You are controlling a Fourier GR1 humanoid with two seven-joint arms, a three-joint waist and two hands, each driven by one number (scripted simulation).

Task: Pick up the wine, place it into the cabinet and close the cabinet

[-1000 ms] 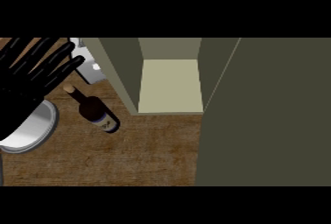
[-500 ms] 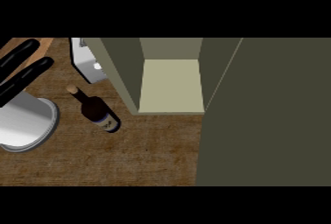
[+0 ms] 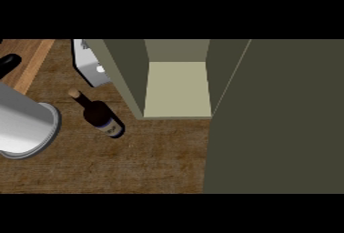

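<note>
Since only a small black part of the left hand [image 3: 8,63] shows at the upper left edge, above a grey container [image 3: 23,125], it cannot be told whether that hand is released, clenched or grasping; nothing is seen in it. The right hand is not in view. The wine [image 3: 98,114] is found on the wooden counter [image 3: 121,168], just right of the container and apart from it, with the corked neck toward the upper left; it appears to stand upright, though this is not settled from so steep an angle. A white object [image 3: 89,68], not identified, is noted beyond the bottle, against the cabinet's [image 3: 128,77] left wall. The cabinet is open, its pale shelf [image 3: 176,88] bare, and the door [image 3: 275,118] is swung out at the right. Several risks are judged. The bottle could be toppled if the hand is brought round carelessly. The tall bottle could be caught on the cabinet's left wall during entry. The door could be blocked if the bottle is set too near the front edge. A blue-and-white label is seen low on the bottle; no writing on it can be read.
</note>
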